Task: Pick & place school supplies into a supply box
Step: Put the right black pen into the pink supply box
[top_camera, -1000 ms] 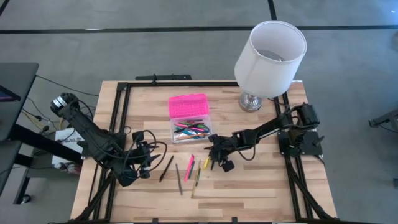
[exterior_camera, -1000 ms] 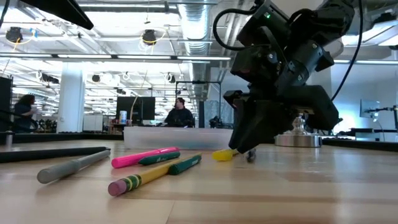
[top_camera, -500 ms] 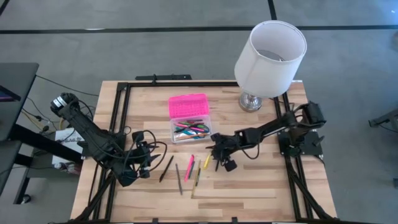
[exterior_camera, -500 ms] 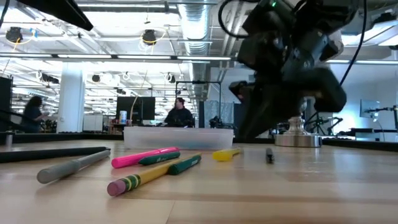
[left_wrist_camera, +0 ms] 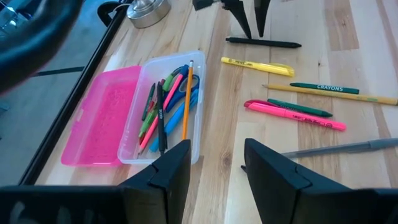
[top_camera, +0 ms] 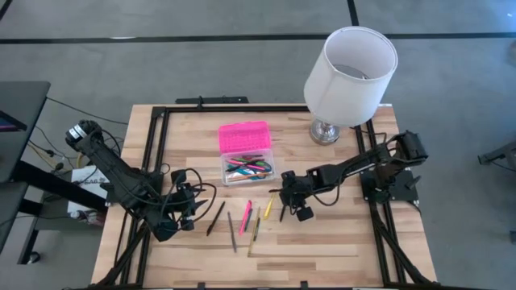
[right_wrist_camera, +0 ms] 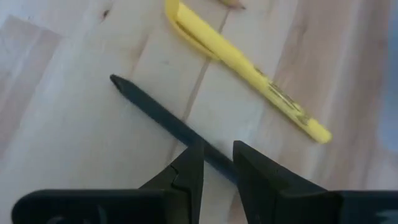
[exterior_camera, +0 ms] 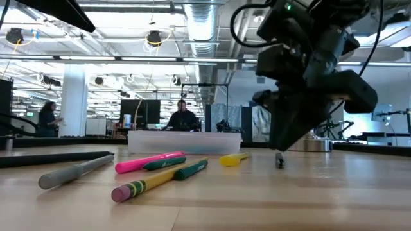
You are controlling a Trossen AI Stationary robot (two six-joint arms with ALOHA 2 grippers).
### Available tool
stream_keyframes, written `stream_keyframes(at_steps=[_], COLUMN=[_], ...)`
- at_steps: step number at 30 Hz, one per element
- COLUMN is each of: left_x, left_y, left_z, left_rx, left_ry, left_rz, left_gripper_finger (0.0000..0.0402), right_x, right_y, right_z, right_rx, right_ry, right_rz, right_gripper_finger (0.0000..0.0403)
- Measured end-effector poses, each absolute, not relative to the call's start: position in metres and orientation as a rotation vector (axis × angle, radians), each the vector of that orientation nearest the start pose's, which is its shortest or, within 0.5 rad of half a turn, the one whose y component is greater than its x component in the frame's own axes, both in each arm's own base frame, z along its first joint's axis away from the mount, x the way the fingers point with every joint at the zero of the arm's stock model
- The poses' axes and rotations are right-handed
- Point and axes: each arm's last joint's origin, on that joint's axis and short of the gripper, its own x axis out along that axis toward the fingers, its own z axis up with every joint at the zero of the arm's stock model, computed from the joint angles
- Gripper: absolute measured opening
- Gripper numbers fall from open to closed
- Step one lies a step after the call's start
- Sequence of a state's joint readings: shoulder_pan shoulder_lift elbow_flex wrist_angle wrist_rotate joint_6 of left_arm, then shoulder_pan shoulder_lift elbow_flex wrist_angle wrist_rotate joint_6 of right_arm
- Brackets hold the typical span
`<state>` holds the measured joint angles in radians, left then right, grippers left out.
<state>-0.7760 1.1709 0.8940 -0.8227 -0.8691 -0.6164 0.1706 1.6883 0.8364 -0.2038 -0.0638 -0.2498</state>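
Your right pincer (right_wrist_camera: pixel 214 165) hangs right above the black pen (right_wrist_camera: pixel 168 121), fingers a little apart and empty, straddling it across its length.

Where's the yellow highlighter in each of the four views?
High view: yellow highlighter at table centre, just left of the right gripper.
Low view: lying flat mid-picture, in front of the box.
Left wrist view: upper middle, beside the black pen.
Right wrist view: upper right.
Shared landmark: the black pen alongside it.
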Motion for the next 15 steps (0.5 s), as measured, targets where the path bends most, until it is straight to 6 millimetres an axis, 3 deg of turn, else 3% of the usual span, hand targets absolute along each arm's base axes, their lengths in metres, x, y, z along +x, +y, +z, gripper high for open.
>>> stream_keyframes(at_steps=[15], left_x=[0.1642], left_y=[-0.1302], left_z=[0.2603], left_rx=[0.219], left_ry=[0.671], left_rz=[0.299], left_gripper_finger=[0.0145], right_x=[0.3028], right_y=[0.0539], right_z=[0.1287], right_rx=[-0.265], right_ry=[1.045], right_rz=[0.34], right_gripper_finger=[0.0082])
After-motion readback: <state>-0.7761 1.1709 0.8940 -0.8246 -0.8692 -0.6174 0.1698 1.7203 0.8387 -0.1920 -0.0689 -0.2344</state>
